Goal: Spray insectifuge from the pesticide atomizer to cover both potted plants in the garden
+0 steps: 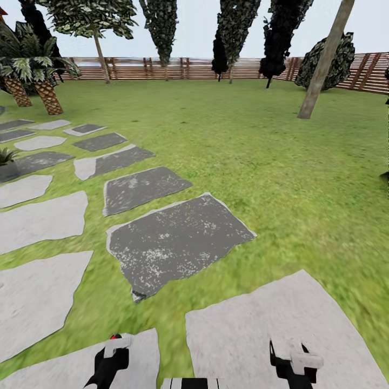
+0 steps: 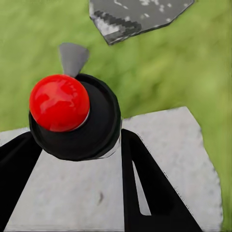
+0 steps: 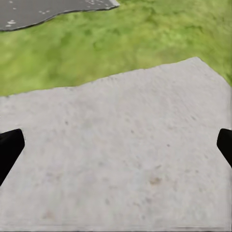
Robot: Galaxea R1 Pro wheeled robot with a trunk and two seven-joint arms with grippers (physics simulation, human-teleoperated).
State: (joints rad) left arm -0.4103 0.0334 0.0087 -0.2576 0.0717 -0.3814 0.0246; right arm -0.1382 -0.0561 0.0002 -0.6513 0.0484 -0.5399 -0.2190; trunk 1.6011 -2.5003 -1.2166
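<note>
My left gripper [image 1: 111, 354] is low over a pale stepping stone [image 1: 48, 373] and is shut on the pesticide atomizer [image 2: 72, 118]. Seen end-on in the left wrist view, the atomizer is a round black body with a glossy red ball on it, and a black finger [image 2: 145, 183] presses each side. In the head view only a red speck of the atomizer [image 1: 113, 336] shows. My right gripper [image 3: 116, 147] is open over another pale slab [image 1: 270, 324], its fingertips [image 3: 9, 150] far apart with nothing between them. A potted plant is partly in view at the left edge of the head view.
Dark and pale stepping stones [image 1: 173, 240] run away to the left across the lawn [image 1: 281, 162]. A leaning trunk [image 1: 324, 62] stands at the right, palms [image 1: 32, 81] at the left, and a brown slatted fence [image 1: 178, 68] behind. A small leafy tuft [image 1: 5, 156] is cut off by the left edge.
</note>
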